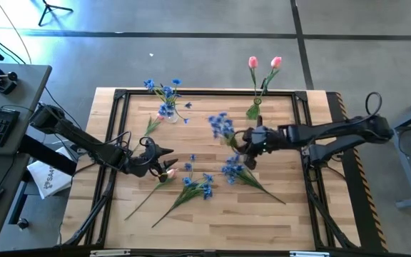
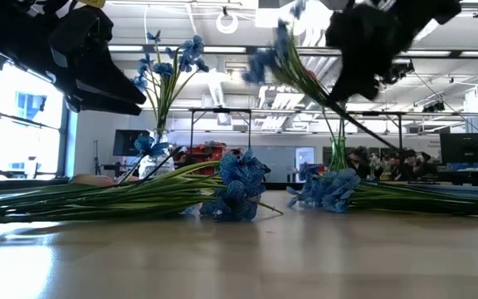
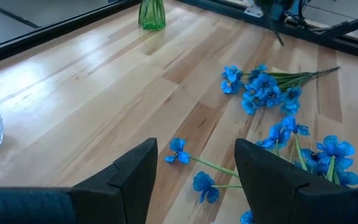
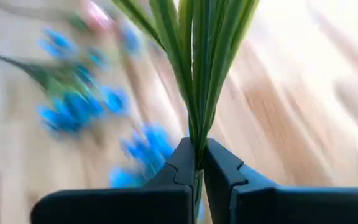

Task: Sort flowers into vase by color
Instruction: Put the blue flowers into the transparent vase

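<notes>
Right gripper (image 1: 250,140), middle of the high view, is pinching the green stem of a blue flower (image 1: 221,124); its fingers (image 4: 185,163) are closing tight on the stalk, and the blossom cluster is hanging up and to the left of the jaws, lifted off the wooden table (image 1: 284,207).

Left gripper (image 1: 164,152), left of centre, is standing with its fingers (image 3: 135,177) apart and holding nothing, just above a pink bud (image 1: 168,172) lying at lower left of centre.

Loose blue flowers: one bunch (image 1: 232,168) is lying just below the right gripper, another (image 1: 197,188) at lower centre.

Clear vase (image 1: 166,111), upper left, is carrying blue flowers (image 1: 163,87).

Green vase (image 1: 253,110), upper centre, is carrying two pink tulips (image 1: 263,63).
</notes>
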Robot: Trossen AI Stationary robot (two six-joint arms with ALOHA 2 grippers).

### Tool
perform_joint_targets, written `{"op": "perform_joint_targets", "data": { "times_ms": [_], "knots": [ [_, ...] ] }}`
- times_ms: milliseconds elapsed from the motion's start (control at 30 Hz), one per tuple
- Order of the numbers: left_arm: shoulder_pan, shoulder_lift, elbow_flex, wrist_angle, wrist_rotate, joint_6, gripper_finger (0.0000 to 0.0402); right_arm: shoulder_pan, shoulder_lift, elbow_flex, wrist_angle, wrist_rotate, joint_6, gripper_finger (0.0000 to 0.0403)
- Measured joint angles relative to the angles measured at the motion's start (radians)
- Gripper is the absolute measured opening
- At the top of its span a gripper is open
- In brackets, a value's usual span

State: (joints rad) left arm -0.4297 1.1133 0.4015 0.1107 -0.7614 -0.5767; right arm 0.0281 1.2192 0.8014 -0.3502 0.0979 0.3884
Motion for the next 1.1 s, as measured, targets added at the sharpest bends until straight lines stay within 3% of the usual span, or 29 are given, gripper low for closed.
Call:
{"op": "perform_joint_targets", "data": {
  "times_ms": [267,567,767,1100],
  "knots": [
    [0.0,0.009,0.0,0.108,-0.011,0.1,0.0201,0.042,0.078,0.001,0.5,-0.046,-0.249,0.0003],
    [0.003,0.146,0.0,0.432,-0.001,0.305,0.0201,0.071,0.338,0.001,1.023,-0.184,-0.319,0.0003],
    [0.051,0.242,0.0,0.615,0.111,0.353,0.0201,0.061,0.485,0.001,1.289,-0.181,-0.31,0.0003],
    [0.19,0.314,0.038,0.721,0.422,0.37,0.0201,0.057,0.53,0.001,1.346,-0.168,-0.311,0.0003]
  ]
}}
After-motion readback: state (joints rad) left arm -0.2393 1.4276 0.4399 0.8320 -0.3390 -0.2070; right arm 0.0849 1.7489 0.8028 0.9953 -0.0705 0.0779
